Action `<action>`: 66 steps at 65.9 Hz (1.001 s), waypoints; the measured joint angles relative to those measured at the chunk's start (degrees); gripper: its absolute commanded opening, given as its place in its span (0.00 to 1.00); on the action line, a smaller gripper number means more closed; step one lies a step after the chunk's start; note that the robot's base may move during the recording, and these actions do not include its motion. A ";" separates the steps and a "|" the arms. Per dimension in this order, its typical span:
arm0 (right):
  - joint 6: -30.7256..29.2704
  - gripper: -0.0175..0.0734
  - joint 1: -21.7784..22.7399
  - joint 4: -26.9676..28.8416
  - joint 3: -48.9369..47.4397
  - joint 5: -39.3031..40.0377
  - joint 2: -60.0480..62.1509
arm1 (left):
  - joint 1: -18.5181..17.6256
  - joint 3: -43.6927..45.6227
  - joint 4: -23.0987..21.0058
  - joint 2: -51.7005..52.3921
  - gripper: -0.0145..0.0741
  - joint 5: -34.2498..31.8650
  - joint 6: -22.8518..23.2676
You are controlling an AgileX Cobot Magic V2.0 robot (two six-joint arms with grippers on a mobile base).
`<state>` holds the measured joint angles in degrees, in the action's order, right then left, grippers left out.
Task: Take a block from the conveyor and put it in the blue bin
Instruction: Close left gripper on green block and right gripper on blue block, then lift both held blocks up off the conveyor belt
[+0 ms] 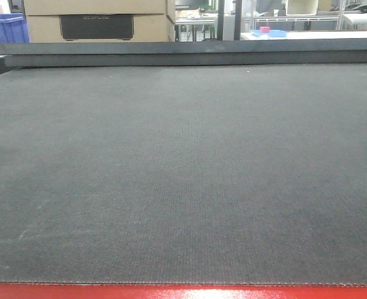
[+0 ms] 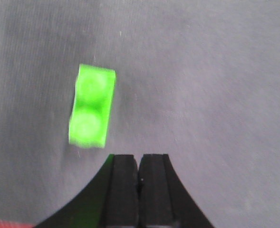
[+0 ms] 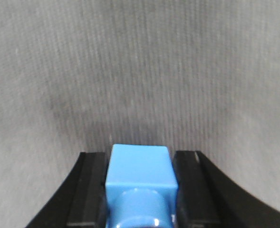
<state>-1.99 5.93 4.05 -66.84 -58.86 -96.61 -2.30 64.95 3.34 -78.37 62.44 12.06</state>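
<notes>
Left tool (image 2: pixel 139 161), right tool (image 3: pixel 140 157), both black, squared fingers (image 2: pixel 123 190), curved flanks

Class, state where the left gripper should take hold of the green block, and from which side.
Likely across its short width, on the two long side faces, from above. The green block lies flat on the belt, studs up, both long sides free. The left gripper is shut; open it first.

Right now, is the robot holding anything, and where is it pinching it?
The right gripper pinches a blue block by its two sides. The left gripper is shut on nothing.
</notes>
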 measured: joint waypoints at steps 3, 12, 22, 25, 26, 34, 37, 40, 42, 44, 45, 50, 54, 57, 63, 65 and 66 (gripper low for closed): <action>0.00 0.01 0.00 0.00 0.00 0.00 1.06 | 0.00 0.77 0.44 -1.35 0.07 -0.12 -0.95; 0.00 0.01 0.00 0.47 0.00 -0.10 5.60 | 0.00 1.40 1.61 -5.58 0.32 -0.53 -3.44; -0.09 0.01 0.00 0.95 0.00 -0.31 9.94 | 0.12 1.26 3.92 -8.16 0.61 -2.81 -4.31; -0.09 0.01 0.00 0.95 0.00 -0.45 10.80 | 0.26 0.87 4.13 -8.44 0.64 -3.44 -4.43; -0.09 0.01 0.00 0.95 0.00 -0.49 10.94 | 0.38 0.71 4.13 -8.54 0.65 -3.75 -4.43; -0.09 0.01 0.00 0.95 0.00 -1.00 11.49 | 1.69 -1.48 4.38 -9.04 0.65 -5.10 -4.52; -0.09 0.01 0.00 0.95 0.00 -1.13 11.49 | 2.46 -2.76 4.40 -9.18 0.65 -6.31 -4.52; -0.09 0.01 0.00 0.95 0.00 -1.13 11.49 | 3.02 -4.40 4.51 -9.31 0.64 -7.86 -4.52; -0.09 0.01 0.00 0.95 0.00 -1.13 11.49 | 3.53 -5.10 4.51 -9.44 0.64 -9.11 -4.52; -0.09 0.01 0.00 0.95 0.00 -1.13 11.49 | 3.91 -6.22 4.51 -9.70 0.64 -10.34 -4.52; -0.09 0.01 0.00 0.95 0.00 -1.23 11.49 | 4.09 -6.60 4.51 -9.68 0.63 -10.96 -4.52; -0.09 0.01 0.00 0.95 0.00 -1.23 11.49 | 4.50 -7.84 4.51 -10.27 0.62 -13.14 -4.52; -0.09 0.01 0.00 0.95 0.00 -1.23 11.49 | 4.60 -8.06 4.51 -11.02 0.61 -14.35 -4.52; -0.09 0.01 0.00 1.07 0.00 -1.23 11.49 | 4.60 -8.06 4.51 -11.55 0.61 -15.09 -4.52; -0.09 0.01 0.00 1.17 0.00 -1.23 11.49 | 4.60 -8.06 4.40 -12.91 0.61 -15.90 -4.52; -0.09 0.01 0.00 1.17 0.00 -1.23 11.49 | 4.60 -8.06 4.40 -13.47 0.61 -16.00 -4.52; -0.09 0.01 0.00 1.17 0.00 -1.23 11.49 | 4.60 -8.06 4.40 -13.73 0.61 -16.01 -4.52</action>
<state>-2.08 5.93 5.22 -66.84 -60.09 -85.12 2.30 56.89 7.74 -92.10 46.43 7.54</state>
